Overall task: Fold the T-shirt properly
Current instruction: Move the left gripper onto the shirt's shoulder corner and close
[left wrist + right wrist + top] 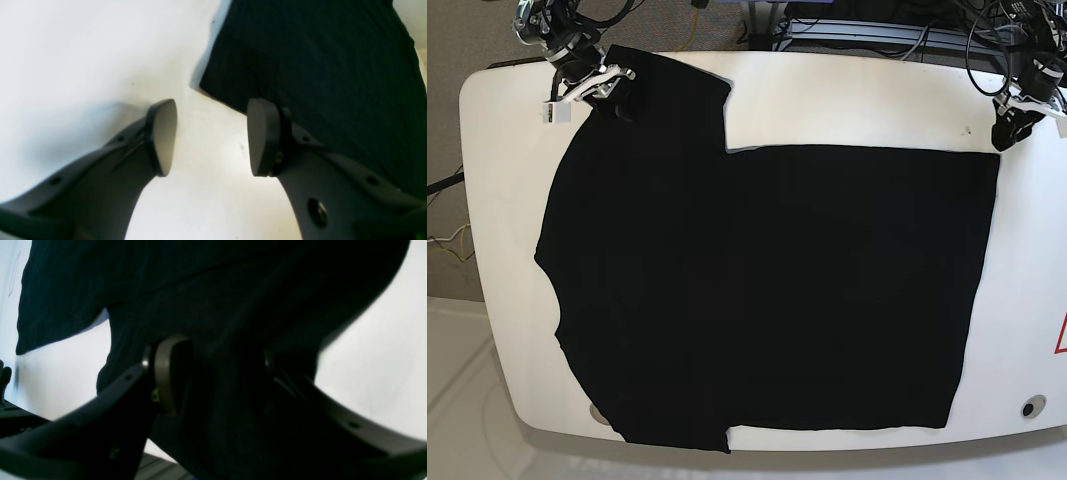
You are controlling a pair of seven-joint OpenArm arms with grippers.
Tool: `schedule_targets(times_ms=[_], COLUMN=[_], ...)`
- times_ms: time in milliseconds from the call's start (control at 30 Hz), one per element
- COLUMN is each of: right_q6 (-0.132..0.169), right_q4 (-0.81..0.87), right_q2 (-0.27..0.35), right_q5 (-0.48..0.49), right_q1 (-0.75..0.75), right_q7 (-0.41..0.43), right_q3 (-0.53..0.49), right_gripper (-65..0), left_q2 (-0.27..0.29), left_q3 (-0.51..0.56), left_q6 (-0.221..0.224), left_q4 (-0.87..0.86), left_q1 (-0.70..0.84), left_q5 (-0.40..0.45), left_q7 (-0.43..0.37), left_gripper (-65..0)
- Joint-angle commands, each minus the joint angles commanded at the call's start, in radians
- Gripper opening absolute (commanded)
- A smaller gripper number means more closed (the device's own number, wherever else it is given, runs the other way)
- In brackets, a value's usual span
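Note:
The black T-shirt (767, 290) lies spread flat on the white table (847, 100), its sleeves toward the left end. My left gripper (211, 136) is open just above the bare table, at the shirt's far right hem corner (203, 87); its right finger (263, 136) overlaps the cloth edge. In the base view the left gripper (1012, 128) hangs just beyond that corner. My right gripper (217, 373) is at the far sleeve (662, 85), jaws wide apart with dark cloth (227, 323) filling the gap. Its right finger is hidden by cloth.
Cables and metal rails (867, 30) run along the table's far edge. A red triangle mark (1061, 335) and a small round fitting (1027, 407) sit near the right end. The table's rounded front edge (517, 400) lies close to the shirt.

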Motion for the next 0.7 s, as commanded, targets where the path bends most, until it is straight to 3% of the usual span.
schedule_targets(times_ms=[700], right_q6=[-0.005], right_q4=[0.000], right_q2=[0.002], right_q5=[0.012], right_q1=[0.012], right_q7=[-0.006], right_q3=[0.008], right_gripper=[-35.8], left_q2=[0.010], left_q3=[0.003], left_q6=[0.000], left_q4=[-0.007], left_q1=[-0.008], left_q5=[0.013], left_q7=[0.002], left_gripper=[-39.4])
